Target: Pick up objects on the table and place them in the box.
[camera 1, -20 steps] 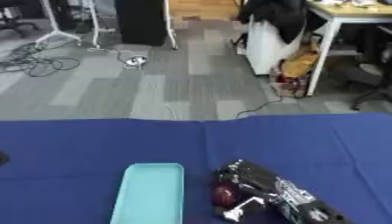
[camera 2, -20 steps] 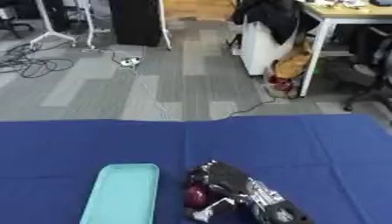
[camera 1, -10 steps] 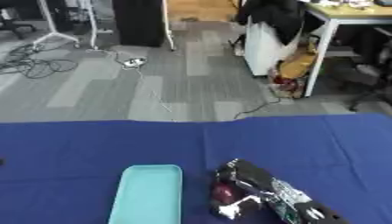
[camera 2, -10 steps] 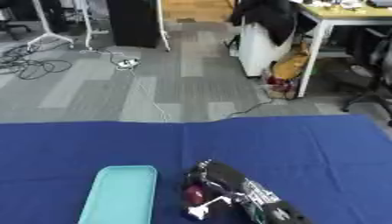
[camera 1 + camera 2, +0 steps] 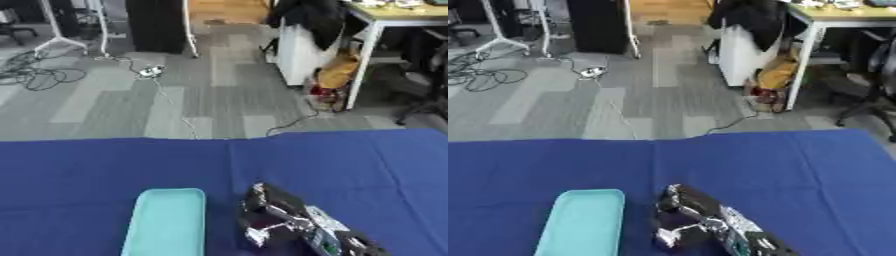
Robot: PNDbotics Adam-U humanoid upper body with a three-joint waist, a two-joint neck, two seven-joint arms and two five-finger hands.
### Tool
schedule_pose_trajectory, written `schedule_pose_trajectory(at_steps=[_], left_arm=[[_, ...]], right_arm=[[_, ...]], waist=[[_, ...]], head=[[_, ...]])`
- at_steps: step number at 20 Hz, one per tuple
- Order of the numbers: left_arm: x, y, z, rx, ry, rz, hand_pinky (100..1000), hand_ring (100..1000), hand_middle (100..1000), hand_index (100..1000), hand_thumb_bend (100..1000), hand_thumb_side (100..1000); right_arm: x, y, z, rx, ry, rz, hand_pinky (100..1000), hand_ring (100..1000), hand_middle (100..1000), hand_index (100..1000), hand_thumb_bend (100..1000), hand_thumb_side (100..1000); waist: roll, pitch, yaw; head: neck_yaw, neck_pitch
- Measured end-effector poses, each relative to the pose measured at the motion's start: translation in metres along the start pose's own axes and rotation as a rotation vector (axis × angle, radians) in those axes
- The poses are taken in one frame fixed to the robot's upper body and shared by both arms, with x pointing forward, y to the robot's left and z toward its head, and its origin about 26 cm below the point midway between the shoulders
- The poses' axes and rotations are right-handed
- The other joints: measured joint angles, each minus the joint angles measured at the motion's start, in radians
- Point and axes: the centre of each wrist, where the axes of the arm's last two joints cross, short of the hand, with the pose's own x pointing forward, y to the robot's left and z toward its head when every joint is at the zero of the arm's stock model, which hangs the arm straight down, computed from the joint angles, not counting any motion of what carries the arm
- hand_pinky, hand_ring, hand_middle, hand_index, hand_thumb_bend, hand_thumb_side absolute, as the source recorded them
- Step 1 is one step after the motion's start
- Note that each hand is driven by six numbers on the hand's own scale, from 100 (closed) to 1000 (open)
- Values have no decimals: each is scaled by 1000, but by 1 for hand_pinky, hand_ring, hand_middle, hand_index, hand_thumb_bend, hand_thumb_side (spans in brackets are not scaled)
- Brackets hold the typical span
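Right robot hand [image 5: 278, 220] curls beside teal box [image 5: 166, 222]; whether it holds anything is unclear.

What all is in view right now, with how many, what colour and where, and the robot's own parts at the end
table cloth: one, dark blue, covers the table across the lower half
box: one, light teal, shallow tray, lower middle-left on the cloth, nothing visible inside
dark reddish thing: one, under the right hand's fingers, beside the box, too unclear to name
desk: one, white legs, upper right on the floor beyond
cables: several, dark, floor upper left
right hand: one, black and silver, curled over the dark thing, right of the box
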Motion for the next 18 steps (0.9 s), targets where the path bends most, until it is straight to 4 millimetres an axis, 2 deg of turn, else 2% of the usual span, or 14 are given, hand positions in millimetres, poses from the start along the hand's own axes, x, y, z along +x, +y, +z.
schedule_pose_trajectory(at_steps=[8, 9, 11, 12, 14, 16, 17, 18], left_arm=[[0, 0, 0, -2, 1, 2, 459, 496, 613, 735, 427, 811], [0, 0, 0, -2, 1, 2, 459, 496, 613, 735, 427, 812], [0, 0, 0, -2, 1, 2, 459, 496, 613, 735, 427, 811], [0, 0, 0, -2, 2, 2, 459, 496, 613, 735, 427, 811], [0, 0, 0, -3, 2, 2, 459, 496, 613, 735, 428, 811], [0, 0, 1, -4, 3, 2, 459, 496, 613, 735, 428, 811], [0, 0, 1, -5, 4, 2, 458, 496, 613, 735, 428, 811], [0, 0, 1, -5, 4, 2, 458, 496, 612, 735, 428, 811]], right_arm=[[5, -13, -9, 8, -36, -7, 100, 100, 100, 372, 100, 731], [5, -14, -10, -2, -39, -9, 100, 100, 146, 432, 100, 797], [9, -18, -14, -43, -59, -8, 100, 100, 229, 486, 100, 885], [12, -19, -15, -65, -71, -7, 100, 144, 324, 554, 100, 972], [18, -20, -18, -96, -98, 2, 100, 253, 400, 603, 233, 978], [23, -22, -18, -103, -116, 28, 100, 328, 471, 656, 276, 982], [25, -23, -19, -103, -127, 46, 129, 398, 528, 688, 282, 982], [27, -26, -21, -102, -141, 71, 200, 440, 559, 697, 275, 997]], waist=[[0, 0, -2], [0, 0, -3], [0, 0, -3], [0, 0, -4], [0, -1, -5], [0, -1, -6], [0, -2, -6], [0, -2, -6]], head=[[-6, 0], [-6, 0], [-6, 1], [-6, 1], [-6, 1], [-6, 1], [-6, 3], [-6, 4]])
